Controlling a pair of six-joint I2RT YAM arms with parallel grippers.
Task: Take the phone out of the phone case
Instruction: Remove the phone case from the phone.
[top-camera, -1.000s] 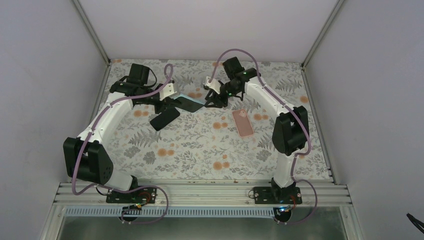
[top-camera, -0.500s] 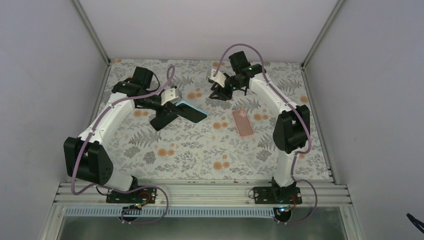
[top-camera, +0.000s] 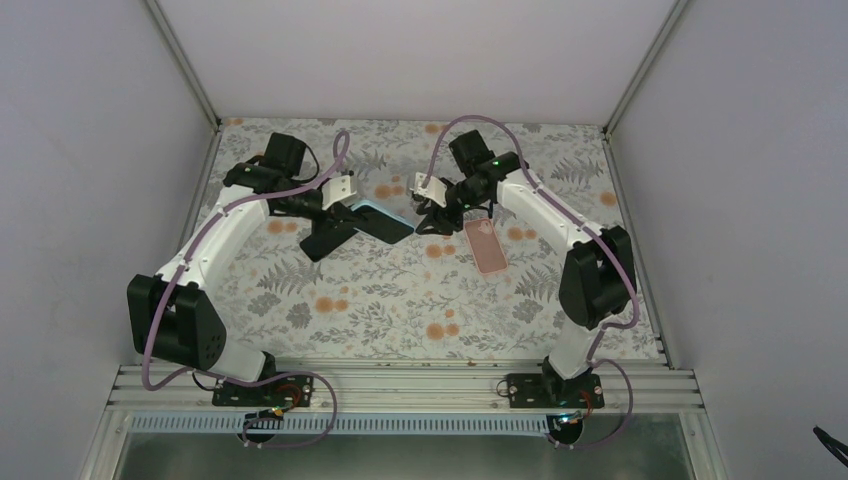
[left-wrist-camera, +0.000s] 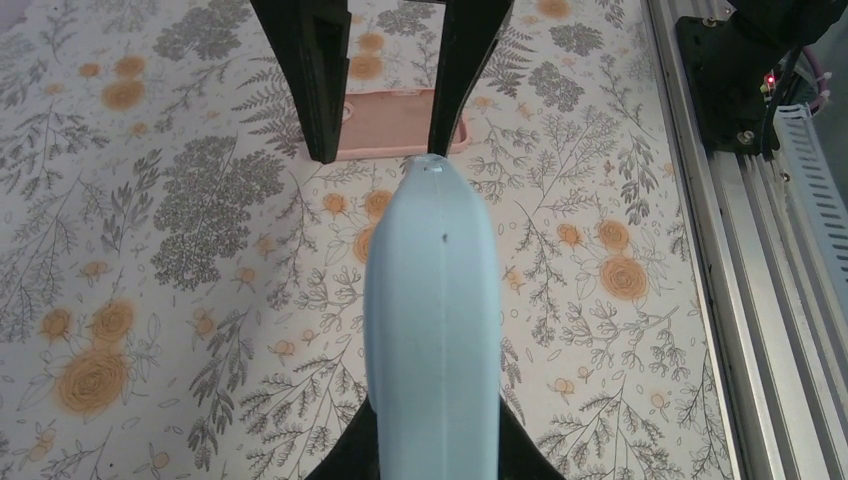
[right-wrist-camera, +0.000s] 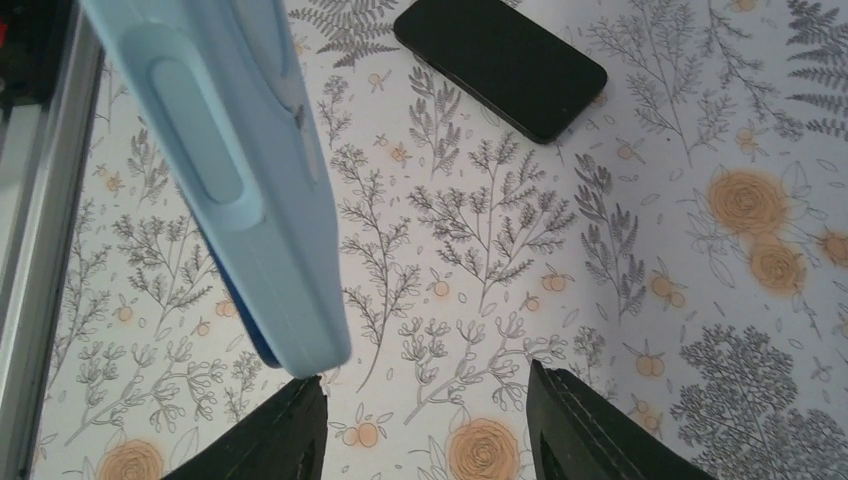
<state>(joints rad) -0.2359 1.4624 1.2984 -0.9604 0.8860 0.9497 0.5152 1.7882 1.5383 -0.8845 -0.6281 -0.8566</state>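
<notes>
Holding blue case (top-camera: 385, 221) aloft, left pincer (top-camera: 350, 213) clenched on it; right pincer (right-wrist-camera: 422, 380) released, case's free end just ahead. Extraction apparently pending; next, clamp that end, pull.

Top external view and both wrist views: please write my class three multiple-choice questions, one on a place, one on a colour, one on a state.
1. Where is the pink case?
A. on the metal rail
B. flat on the table
C. propped against the back wall

2. What colour is the phone case in the left gripper?
A. light blue
B. pink
C. white

3. How do the right gripper jaws stand?
A. shut on the pink case
B. shut on a cable
C. open, empty

Answers: B, it lies on the floral surface. A, the left wrist view shows a pale blue shell. C, the right wrist view shows only table between them.
</notes>
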